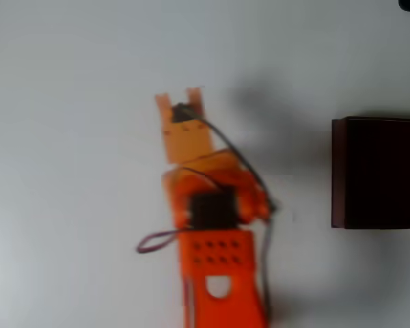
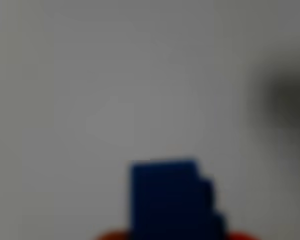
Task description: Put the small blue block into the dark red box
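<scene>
Orange gripper (image 1: 180,97) — fingers slightly apart

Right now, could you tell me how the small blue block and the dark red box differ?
The small blue block is dark navy blue; the dark red box is maroon with a near-black inside. In the wrist view the block sits close up at the gripper; in the overhead view the box rests on the table, right of the arm. Both look straight-edged.

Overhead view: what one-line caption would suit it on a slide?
An orange robot arm reaches across a white table, its gripper well left of the dark red box.
</scene>
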`<act>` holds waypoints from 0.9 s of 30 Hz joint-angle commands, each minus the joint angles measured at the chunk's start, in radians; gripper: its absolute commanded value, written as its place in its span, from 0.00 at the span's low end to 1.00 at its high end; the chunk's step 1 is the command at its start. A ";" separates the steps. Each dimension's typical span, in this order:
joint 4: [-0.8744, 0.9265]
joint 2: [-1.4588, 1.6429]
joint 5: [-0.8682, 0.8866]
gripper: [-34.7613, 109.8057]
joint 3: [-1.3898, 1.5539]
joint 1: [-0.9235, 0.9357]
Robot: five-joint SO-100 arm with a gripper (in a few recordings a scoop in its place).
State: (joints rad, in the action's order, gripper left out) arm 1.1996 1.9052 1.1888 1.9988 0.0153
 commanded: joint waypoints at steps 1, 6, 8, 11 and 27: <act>0.138 0.110 -0.301 0.24 -0.126 0.190; 0.152 0.156 -0.558 0.24 -0.176 0.420; 0.115 0.160 -0.627 0.24 -0.176 0.494; 0.049 0.132 -0.676 0.24 -0.178 0.594; 0.008 -0.380 -0.767 0.42 -0.428 0.741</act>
State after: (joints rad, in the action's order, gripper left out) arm 1.1720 1.4711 0.4280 1.5953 0.7440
